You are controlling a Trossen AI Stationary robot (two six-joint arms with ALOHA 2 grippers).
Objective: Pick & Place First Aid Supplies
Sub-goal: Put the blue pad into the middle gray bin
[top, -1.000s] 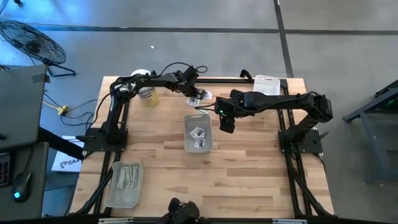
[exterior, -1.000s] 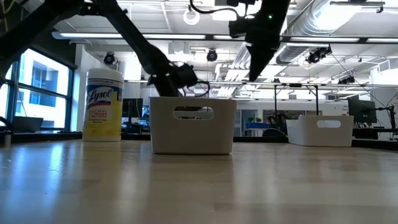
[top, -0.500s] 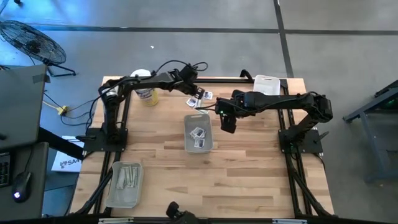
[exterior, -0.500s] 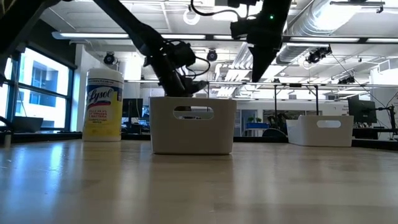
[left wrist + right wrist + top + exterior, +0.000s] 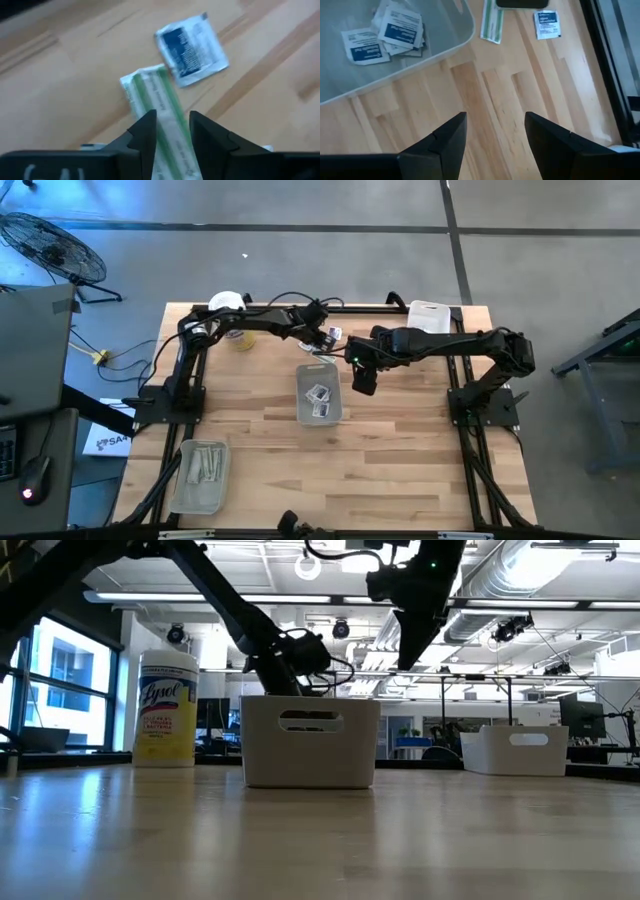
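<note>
I had the wooden table under both arms, its planks pale and striped with grain. Near the back left corner stood a round wipes tub, white-lidded with a yellow label, close behind the left arm's reach. A clear plastic tray sat mid-table, glossy and rounded at the corners, holding several squarish white packets with blue print, loosely overlapped. A second clear tray lay at the front left with pale narrow strips in it, well apart from the work. A white bin rested at the back right edge.

My left gripper hung low over the table just behind the middle tray, its dark fingers parted, straddling a narrow green-and-white strip packet that lay flat on the wood. I could not tell whether the pads touched it. Just beyond the strip's end lay a single square white packet, blue-printed and crinkly, tilted, nearly touching the strip.

My right gripper hovered above bare wood beside the tray's back right corner, fingers half open and holding nothing. From the low view, the middle tray blocked the packets behind it.
</note>
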